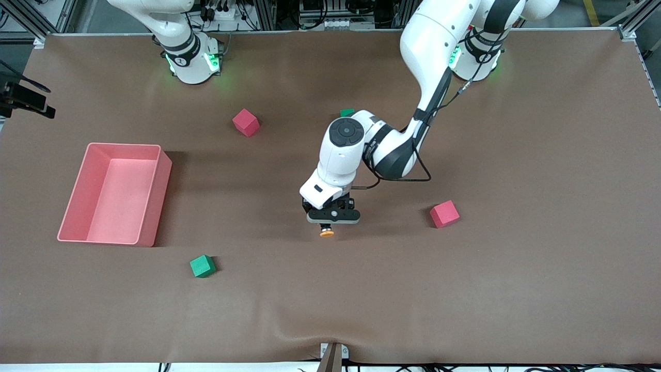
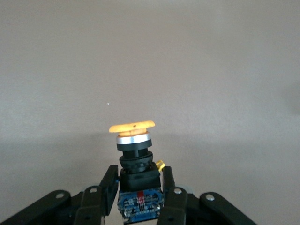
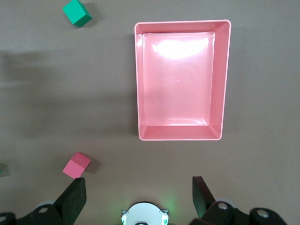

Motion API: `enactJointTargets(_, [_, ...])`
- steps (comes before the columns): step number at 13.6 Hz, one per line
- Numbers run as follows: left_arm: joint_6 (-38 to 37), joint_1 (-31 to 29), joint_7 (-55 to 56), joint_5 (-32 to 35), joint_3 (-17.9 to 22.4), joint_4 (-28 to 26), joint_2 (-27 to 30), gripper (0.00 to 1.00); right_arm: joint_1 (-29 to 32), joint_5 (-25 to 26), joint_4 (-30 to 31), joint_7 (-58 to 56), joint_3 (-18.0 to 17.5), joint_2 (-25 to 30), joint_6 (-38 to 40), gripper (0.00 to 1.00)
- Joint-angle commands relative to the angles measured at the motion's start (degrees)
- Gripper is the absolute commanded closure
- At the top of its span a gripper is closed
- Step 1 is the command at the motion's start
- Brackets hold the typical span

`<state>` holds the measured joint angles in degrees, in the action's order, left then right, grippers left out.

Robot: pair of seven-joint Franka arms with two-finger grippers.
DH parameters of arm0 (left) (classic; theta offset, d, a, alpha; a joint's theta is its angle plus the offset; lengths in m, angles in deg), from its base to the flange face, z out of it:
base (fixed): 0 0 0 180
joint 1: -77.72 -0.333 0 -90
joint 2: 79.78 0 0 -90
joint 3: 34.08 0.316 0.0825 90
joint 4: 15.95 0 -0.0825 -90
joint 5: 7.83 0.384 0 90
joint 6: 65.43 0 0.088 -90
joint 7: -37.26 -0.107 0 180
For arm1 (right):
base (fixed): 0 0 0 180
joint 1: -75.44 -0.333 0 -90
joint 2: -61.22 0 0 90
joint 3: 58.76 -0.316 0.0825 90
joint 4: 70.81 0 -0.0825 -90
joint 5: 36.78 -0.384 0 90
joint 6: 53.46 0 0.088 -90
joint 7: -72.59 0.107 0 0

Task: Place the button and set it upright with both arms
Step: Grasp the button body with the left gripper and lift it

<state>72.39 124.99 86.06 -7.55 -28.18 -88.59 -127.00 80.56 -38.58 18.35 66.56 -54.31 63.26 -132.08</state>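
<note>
Gripping button (image 2: pixel 135 154) — L gripper (image 2: pixel 138 187); R gripper (image 3: pixel 138 192) agape.

No text, label, brand, number or sign can be read anywhere.

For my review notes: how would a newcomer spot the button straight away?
Follow the left arm out from its base to the left gripper over the middle of the table. The button is pinched there by its black body, pointing toward the front camera. Its round orange cap sets it apart from the red and green cubes.
</note>
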Motion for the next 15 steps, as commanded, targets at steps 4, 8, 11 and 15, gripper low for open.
enactJointTargets(4, [-4.4,3.4,20.8,13.1,0.6,-2.9,4.7,0.79,0.3,0.3,-0.5,-0.7,-0.4,-0.2,0.7,0.00])
enactJointTargets(8, [-8.1,4.9,37.5,23.6,0.6,-2.7,4.7,0.79,0.3,0.3,-0.5,-0.7,-0.4,-0.2,0.7,0.00])
enactJointTargets(11, [-13.2,7.0,45.9,31.2,0.6,-2.4,4.5,0.79,0.2,0.3,-0.5,-0.7,-0.4,-0.2,0.7,0.00])
enactJointTargets(15, [-16.6,8.8,52.8,37.7,0.7,-2.1,4.0,0.75,0.2,0.4,-0.5,-0.7,-0.5,-0.3,0.5,0.00])
